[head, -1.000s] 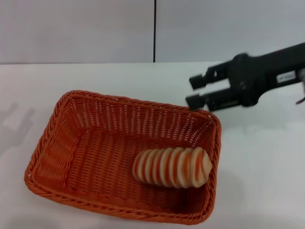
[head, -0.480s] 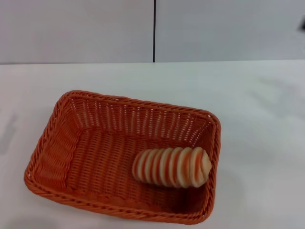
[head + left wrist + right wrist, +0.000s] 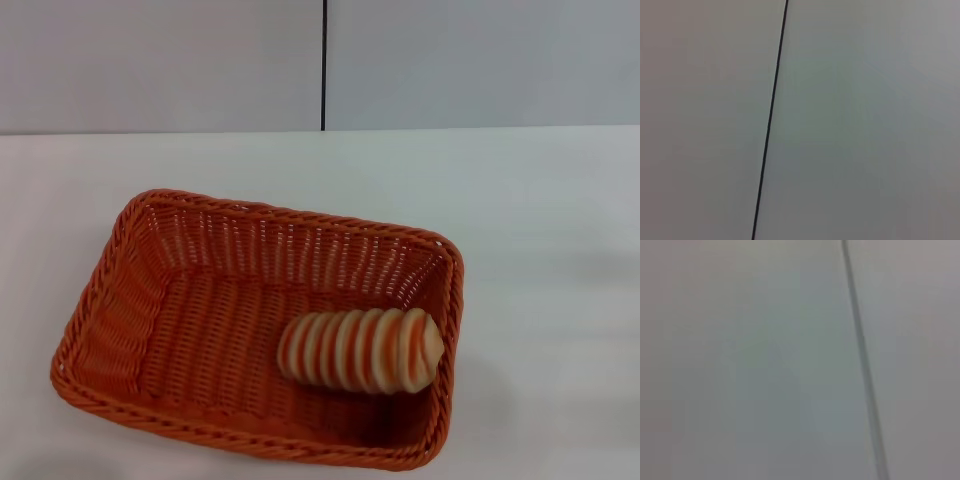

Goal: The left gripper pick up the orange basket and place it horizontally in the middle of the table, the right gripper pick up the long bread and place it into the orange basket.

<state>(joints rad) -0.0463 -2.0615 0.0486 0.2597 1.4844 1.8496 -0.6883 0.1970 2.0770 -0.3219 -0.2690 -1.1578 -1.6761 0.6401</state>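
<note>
The orange basket (image 3: pixel 190 330) rests on the white table (image 3: pixel 540 250), slightly left of the centre in the head view, its long side running across. Inside it, toward its right end, lies the long bread (image 3: pixel 362 349), a cream and orange ridged loaf on its side. Neither the left gripper nor the right gripper shows in any view. Both wrist views show only a grey wall with a dark seam.
A grey wall (image 3: pixel 200 60) with a vertical dark seam (image 3: pixel 324 65) stands behind the table's far edge. White tabletop extends to the right of the basket and behind it.
The right gripper, one second ago above the basket's far right corner, has withdrawn to the right and out of the head view. Basket and bread have not moved.
</note>
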